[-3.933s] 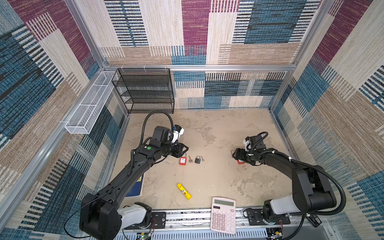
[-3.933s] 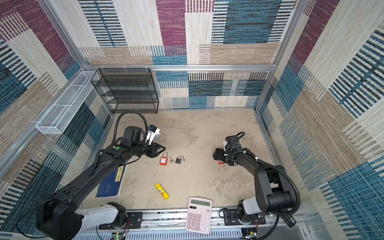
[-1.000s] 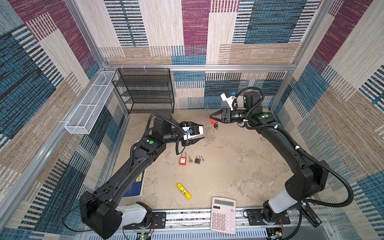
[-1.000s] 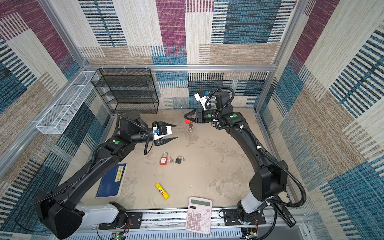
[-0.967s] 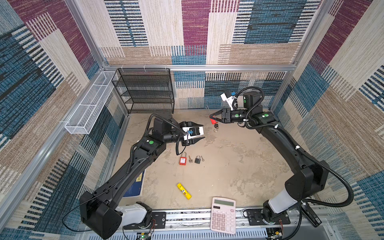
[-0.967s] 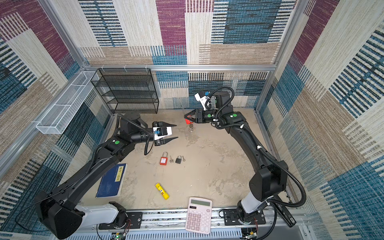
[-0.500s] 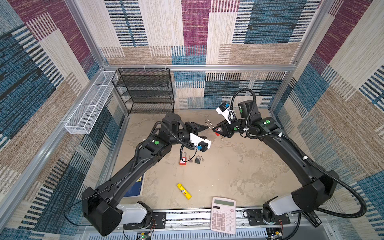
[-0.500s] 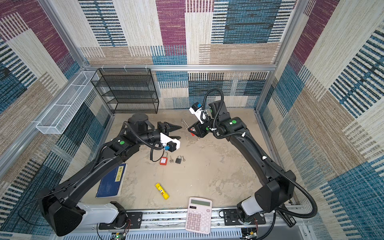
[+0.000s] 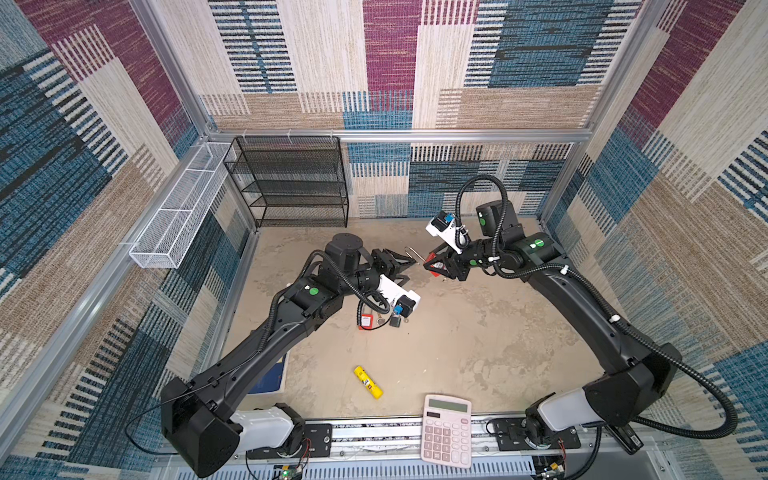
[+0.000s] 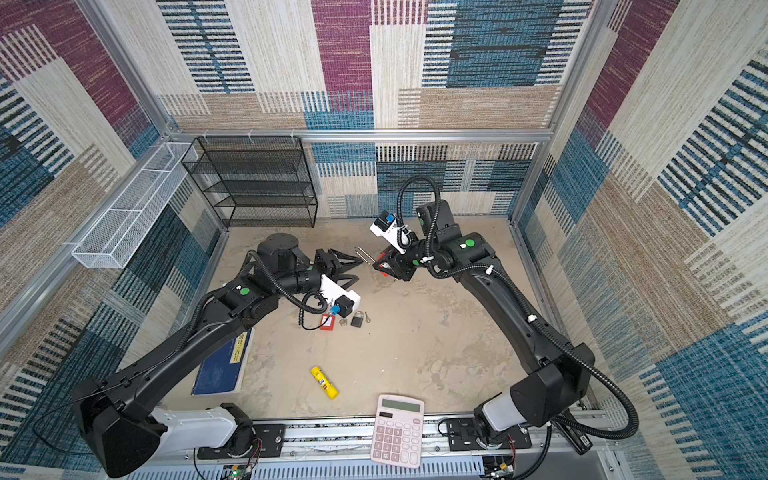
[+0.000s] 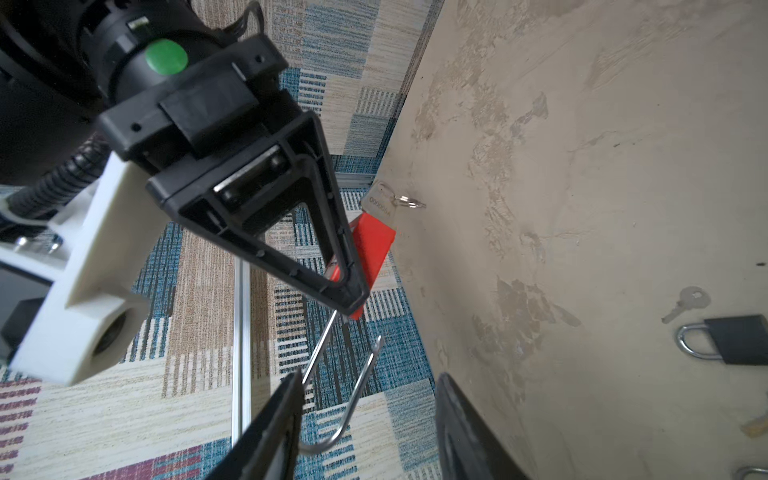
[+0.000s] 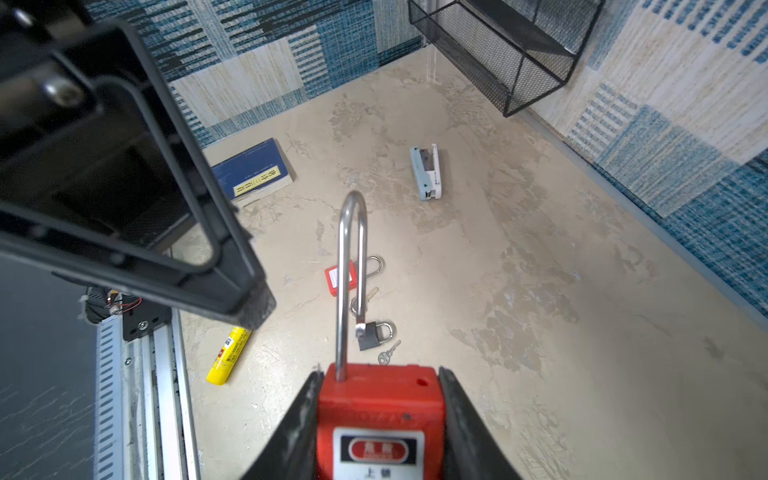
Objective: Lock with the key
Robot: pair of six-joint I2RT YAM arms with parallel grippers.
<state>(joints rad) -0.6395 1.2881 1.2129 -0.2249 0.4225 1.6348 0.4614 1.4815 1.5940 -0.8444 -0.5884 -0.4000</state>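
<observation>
My right gripper is shut on the body of a red padlock, held in the air above the floor at the middle back. Its long steel shackle stands open and points at my left gripper. In the left wrist view a silver key with a ring sticks out of the body's other end. My left gripper is open, and the shackle's bend lies between its jaws, close to one finger.
On the floor below lie a second red padlock, a black padlock and a loose key. A yellow glue stick, calculator, blue book and light blue stapler lie around. A black mesh shelf stands at the back.
Over the last second my right gripper has brought the red padlock down and to the left. My left gripper has turned and reached towards it, ending with its jaws round the shackle.
</observation>
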